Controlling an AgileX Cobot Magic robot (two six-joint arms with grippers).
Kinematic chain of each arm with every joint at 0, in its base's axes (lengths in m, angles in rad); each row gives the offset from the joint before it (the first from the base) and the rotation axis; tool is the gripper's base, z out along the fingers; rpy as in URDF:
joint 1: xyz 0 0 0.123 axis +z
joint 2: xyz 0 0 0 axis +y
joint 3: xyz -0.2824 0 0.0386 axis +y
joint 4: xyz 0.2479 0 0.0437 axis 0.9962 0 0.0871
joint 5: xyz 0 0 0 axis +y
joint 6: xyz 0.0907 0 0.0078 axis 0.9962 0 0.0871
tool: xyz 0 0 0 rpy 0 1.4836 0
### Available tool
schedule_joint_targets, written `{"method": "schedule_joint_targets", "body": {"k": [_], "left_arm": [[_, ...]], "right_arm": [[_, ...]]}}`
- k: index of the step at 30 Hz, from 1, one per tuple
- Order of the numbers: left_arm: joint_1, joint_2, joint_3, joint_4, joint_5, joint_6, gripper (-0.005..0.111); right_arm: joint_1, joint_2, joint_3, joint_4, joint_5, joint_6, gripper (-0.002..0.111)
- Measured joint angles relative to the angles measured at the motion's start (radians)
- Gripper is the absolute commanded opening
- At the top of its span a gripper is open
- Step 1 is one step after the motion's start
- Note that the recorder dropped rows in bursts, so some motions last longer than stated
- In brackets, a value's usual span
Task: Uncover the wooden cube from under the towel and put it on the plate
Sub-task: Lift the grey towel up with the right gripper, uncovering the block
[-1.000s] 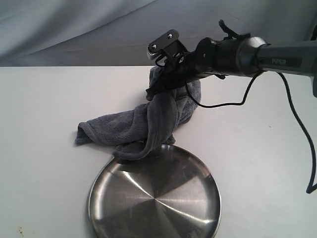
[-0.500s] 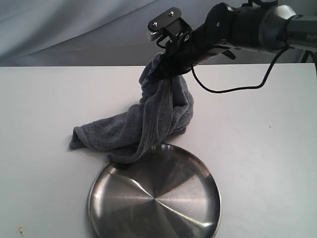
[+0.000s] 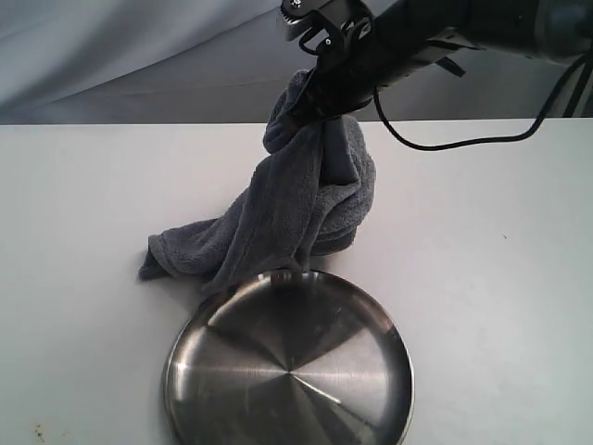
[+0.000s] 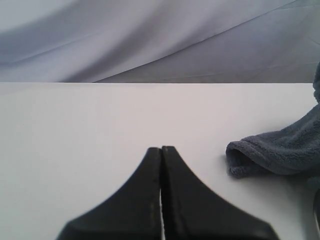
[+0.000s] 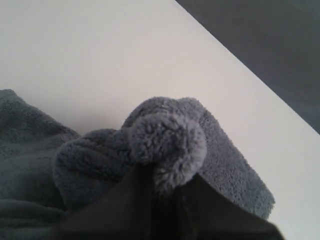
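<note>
Exterior view, right pincer (image 3: 308,104) pinching plush grey towel (image 3: 296,209), shiny round plate (image 3: 289,371), left pincer (image 4: 161,150) closed

plush fleece towel (image 3: 296,209), glossy steel plate (image 3: 289,369)

there was one towel (image 3: 306,204), one plate (image 3: 289,371) at the towel's 6 o'clock, and one table (image 3: 491,278) under both. two grippers were counted: one left gripper (image 4: 161,155) and one right gripper (image 3: 310,97). the exterior view held one arm (image 3: 445,28) and one black cable (image 3: 445,146).
</note>
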Motion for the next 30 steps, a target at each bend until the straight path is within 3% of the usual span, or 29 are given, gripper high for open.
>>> {"method": "schedule_joint_targets", "body": {"k": [12,30], "left_arm": [[0.000,0.000,0.000,0.000,0.000,0.000,0.000],[0.000,0.000,0.000,0.000,0.000,0.000,0.000]], "right_arm": [[0.000,-0.046,0.000,-0.070,0.083,0.000,0.000],[0.000,-0.117,0.000,-0.012,0.049,0.000,0.000]]}}
